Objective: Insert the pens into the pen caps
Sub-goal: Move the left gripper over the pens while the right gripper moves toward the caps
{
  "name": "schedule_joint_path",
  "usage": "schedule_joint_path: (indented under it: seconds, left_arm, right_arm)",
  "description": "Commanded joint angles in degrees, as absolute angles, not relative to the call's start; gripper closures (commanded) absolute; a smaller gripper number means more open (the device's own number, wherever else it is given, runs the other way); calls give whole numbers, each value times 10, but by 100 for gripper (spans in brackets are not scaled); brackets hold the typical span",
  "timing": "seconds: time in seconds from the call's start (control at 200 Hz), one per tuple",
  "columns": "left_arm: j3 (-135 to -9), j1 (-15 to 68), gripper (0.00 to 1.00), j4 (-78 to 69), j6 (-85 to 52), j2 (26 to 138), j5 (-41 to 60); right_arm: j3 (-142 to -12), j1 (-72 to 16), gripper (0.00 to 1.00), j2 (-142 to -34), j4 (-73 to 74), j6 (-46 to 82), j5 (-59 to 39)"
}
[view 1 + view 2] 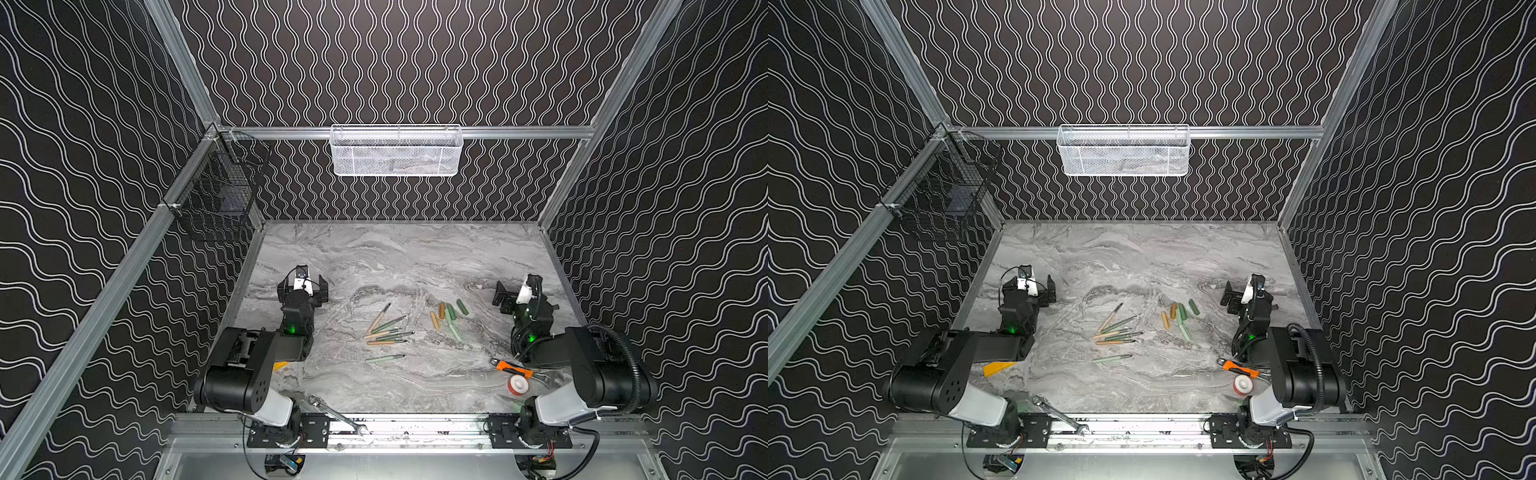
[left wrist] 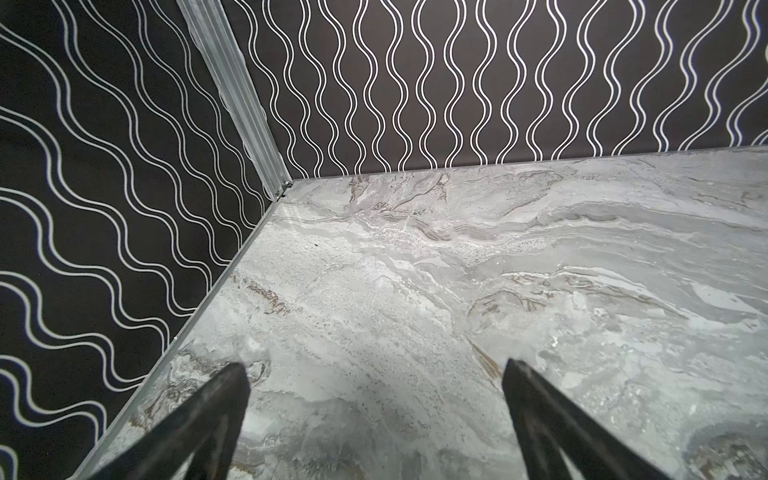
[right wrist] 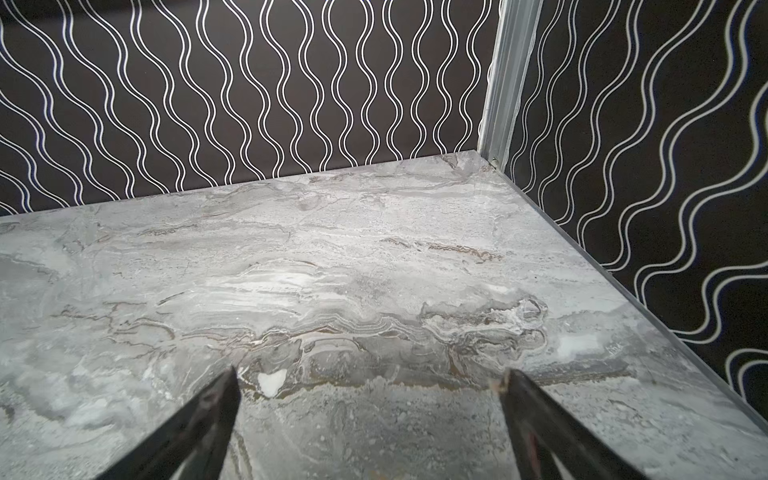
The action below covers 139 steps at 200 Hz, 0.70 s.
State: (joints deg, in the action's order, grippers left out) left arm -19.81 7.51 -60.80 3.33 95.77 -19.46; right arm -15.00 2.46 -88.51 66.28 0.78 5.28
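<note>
The table carries everything. The left gripper and right gripper sit over bare marble near its side edges, jaws spread wide and gripping nothing. The pens lie clustered mid-table, well apart from both grippers, with the caps just right of them

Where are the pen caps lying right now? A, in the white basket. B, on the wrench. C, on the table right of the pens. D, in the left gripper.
C: in both top views the caps lie loose on the table, just right of the pens.
</note>
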Motion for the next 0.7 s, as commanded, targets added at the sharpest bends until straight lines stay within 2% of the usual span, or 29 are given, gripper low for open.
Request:
schedule_joint_path:
  seconds: [0.0, 0.435, 0.691]
  left_arm:
    - [-200, 74, 1, -625, 33, 957, -192]
    - [-203, 74, 1, -621, 31, 959, -190]
    - [-201, 67, 1, -615, 51, 950, -126]
  right_arm:
    - [-152, 25, 1, -883, 673, 1, 51]
    - [-147, 19, 0, -881, 683, -4, 59]
    - [-147, 18, 0, -882, 682, -4, 59]
